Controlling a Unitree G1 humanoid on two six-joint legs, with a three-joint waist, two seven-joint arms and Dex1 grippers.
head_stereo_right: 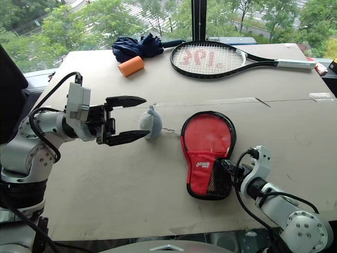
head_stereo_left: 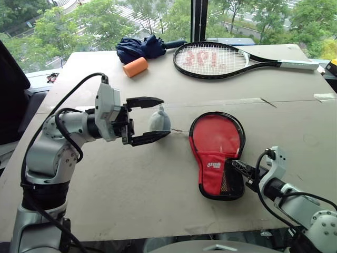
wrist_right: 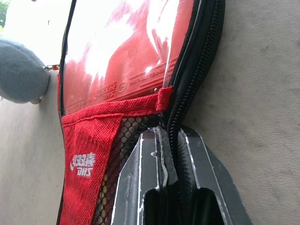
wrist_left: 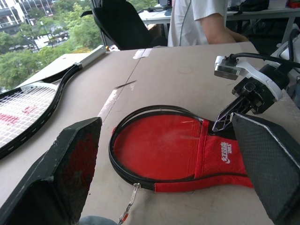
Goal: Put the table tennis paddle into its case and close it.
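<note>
The red case (head_stereo_left: 216, 139) with black trim lies flat on the table, its round end pointing away from me. Through its clear panel shows the red face of the table tennis paddle (wrist_right: 122, 51); the handle is hidden under the red mesh pocket (wrist_right: 89, 154). My right gripper (head_stereo_left: 235, 164) is shut at the case's right side by the pocket, and the black zip edge (wrist_right: 197, 70) runs in between its fingers. My left gripper (head_stereo_left: 164, 117) hangs open and level above the table, left of the case, with nothing between its fingers.
A grey plush ball (head_stereo_right: 151, 122) on a short chain lies by the case's left edge. At the far side are a black tennis racket (head_stereo_left: 216, 59), a dark blue umbrella (head_stereo_left: 142, 47) and an orange cylinder (head_stereo_left: 136, 67). A person (wrist_left: 197, 23) stands beyond the table.
</note>
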